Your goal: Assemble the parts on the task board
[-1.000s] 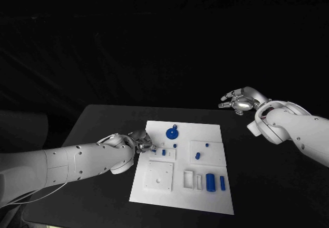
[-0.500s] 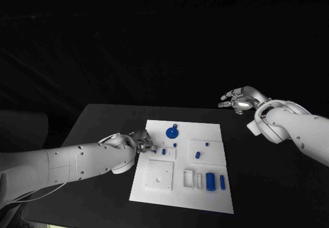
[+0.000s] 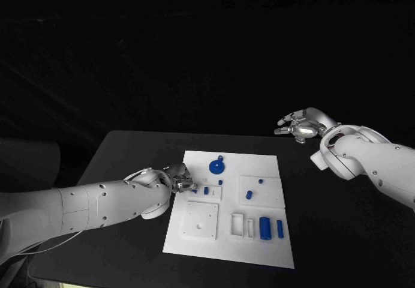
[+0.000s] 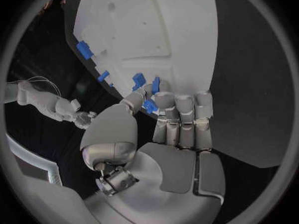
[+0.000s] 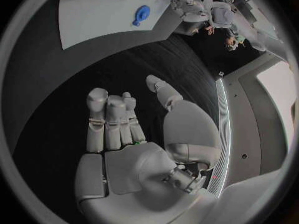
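On black table [image 3: 129, 150], head view: white rectangular task board [image 3: 259, 249] at centre, small blue plastic parts [image 3: 264, 230] scattered on it; left hand [image 3: 177, 180] at board's left edge; right hand [image 3: 298, 126] raised well apart, fingers spread, empty.

Left wrist view: fingers [image 4: 181, 114] curled at board edge, apparently pinching small blue piece [image 4: 149, 104].

Right wrist view: fingers [image 5: 109, 119] loosely apart beyond the table's edge.

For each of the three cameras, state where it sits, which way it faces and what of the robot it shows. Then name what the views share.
Head view: on the robot's head, looking down at the board; both arms enter, left robot hand at the board's edge, right robot hand raised beyond the table.
Left wrist view: behind the left robot hand, facing the board; fingers hold a blue part.
Right wrist view: behind the open right robot hand, facing the table.
Shared: the board and blue parts.
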`<state>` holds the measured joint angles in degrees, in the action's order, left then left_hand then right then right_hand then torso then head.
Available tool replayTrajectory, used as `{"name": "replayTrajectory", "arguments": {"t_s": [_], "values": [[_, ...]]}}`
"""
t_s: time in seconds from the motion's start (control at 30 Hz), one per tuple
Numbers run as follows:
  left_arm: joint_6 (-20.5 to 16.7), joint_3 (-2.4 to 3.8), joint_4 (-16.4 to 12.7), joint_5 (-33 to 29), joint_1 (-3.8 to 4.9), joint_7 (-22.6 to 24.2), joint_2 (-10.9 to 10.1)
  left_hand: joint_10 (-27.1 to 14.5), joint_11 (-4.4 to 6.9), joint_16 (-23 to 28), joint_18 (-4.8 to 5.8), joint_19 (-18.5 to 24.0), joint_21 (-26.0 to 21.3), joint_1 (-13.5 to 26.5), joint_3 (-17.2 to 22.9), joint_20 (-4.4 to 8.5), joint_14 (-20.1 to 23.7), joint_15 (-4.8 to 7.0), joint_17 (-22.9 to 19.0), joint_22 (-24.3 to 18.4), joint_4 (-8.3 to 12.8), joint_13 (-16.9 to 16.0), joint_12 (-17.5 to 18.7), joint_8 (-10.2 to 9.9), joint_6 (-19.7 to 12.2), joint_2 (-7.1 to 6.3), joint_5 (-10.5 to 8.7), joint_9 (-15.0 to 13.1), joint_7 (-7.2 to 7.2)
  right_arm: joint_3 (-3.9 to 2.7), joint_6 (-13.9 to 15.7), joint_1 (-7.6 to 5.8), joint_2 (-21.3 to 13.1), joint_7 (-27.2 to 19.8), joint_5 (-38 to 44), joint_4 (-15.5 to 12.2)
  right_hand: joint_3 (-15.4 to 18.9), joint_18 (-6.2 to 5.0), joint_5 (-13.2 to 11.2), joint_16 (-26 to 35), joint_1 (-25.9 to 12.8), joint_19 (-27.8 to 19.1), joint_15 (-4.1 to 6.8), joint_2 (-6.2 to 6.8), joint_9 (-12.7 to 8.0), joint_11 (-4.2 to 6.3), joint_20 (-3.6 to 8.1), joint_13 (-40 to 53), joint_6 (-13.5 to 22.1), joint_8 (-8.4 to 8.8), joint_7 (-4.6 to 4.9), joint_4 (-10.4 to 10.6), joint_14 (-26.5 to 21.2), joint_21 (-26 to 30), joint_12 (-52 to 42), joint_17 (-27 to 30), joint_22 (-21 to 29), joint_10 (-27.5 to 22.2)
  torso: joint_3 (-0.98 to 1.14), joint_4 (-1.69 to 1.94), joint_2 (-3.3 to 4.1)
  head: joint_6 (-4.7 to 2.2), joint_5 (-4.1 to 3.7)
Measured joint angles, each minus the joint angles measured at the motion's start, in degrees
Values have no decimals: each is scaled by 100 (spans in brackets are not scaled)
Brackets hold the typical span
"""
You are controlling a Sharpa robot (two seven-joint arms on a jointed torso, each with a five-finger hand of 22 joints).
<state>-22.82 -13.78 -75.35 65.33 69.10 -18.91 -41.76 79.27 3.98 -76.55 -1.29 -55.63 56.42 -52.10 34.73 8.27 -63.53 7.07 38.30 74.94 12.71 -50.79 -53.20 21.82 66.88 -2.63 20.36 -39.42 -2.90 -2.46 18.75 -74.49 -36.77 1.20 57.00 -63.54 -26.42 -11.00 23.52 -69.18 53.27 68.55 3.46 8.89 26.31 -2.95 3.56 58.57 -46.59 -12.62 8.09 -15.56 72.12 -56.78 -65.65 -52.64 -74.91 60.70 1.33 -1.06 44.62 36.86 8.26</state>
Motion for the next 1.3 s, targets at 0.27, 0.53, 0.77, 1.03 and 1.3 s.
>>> {"name": "replayTrajectory", "arguments": {"t_s": [0.27,0.53,0.77,1.03,1.3], "values": [[-2,16,25,44,-37,15,18,-17,-31,0,0,1,34,0,1,0,0,0,-1,0,3,0,0,138,-6,0,-1,-1,6,0,-2,0,0,0,0,-2,0,0,0,0,0,-8,-12,0,0,0,-8,0,10,0,-9,0,12,0,0,1,0,0,0,0,-2,3,-4],[-3,19,30,77,-55,35,28,-17,-32,-23,0,1,34,0,2,0,0,0,-1,-1,4,-4,0,199,-15,0,22,-85,16,0,-3,0,0,0,-1,-2,0,0,0,0,0,-8,-16,0,0,0,-10,-5,11,0,-9,0,16,0,1,1,0,0,-3,-3,-2,2,-10],[10,20,32,90,-55,38,28,-17,-32,-23,0,2,34,0,1,0,0,0,-2,-2,5,-4,-23,199,-17,0,22,-169,17,0,-4,0,0,0,-1,-2,0,0,23,0,0,-1,-15,0,0,0,-19,-5,11,0,-9,0,15,0,4,1,0,0,-3,-3,-2,-5,-15],[55,25,39,116,-54,39,29,-17,-32,-22,0,2,34,0,13,0,0,0,-2,-2,-9,-3,-23,197,-6,0,21,-208,6,0,-6,0,4,0,-1,-1,0,1,22,0,0,4,-15,0,0,0,-16,-11,11,0,-10,0,15,0,-18,2,1,0,-7,1,-2,-12,-10],[136,29,46,143,-53,35,28,-16,-32,-22,1,2,59,0,14,0,0,0,-3,-3,-8,-2,-46,192,-6,0,9,-213,6,0,-9,0,3,-1,-2,0,0,0,22,0,0,13,-16,0,0,0,-9,-10,12,0,-10,0,15,0,-18,2,1,0,-7,-1,-1,4,-9]]}}
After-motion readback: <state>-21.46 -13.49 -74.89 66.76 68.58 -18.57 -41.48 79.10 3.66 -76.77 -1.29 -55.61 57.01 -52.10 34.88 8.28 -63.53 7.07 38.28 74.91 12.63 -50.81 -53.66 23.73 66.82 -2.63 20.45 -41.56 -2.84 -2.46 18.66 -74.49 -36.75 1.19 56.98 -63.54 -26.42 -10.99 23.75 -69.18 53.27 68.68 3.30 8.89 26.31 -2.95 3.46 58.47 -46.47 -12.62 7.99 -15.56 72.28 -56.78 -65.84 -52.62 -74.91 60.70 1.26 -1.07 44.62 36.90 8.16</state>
